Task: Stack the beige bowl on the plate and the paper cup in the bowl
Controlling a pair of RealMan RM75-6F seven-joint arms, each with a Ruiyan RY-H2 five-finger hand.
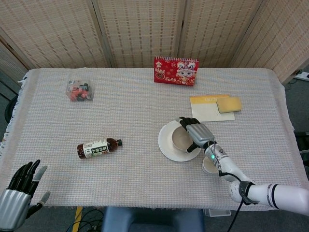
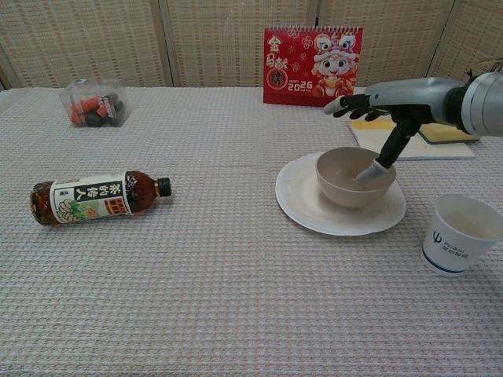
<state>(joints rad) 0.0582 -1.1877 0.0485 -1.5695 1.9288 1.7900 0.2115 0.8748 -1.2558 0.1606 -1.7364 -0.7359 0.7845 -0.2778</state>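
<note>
Paper cup looks light and crushable, so with your right hand spread over the beige bowl holding nothing, grip its sidewall gently.

beige bowl sitting on the white plate, right hand spread over its rim. paper cup just beside the plate, half hidden under the wrist. left hand open at the table's near-left corner.
</note>
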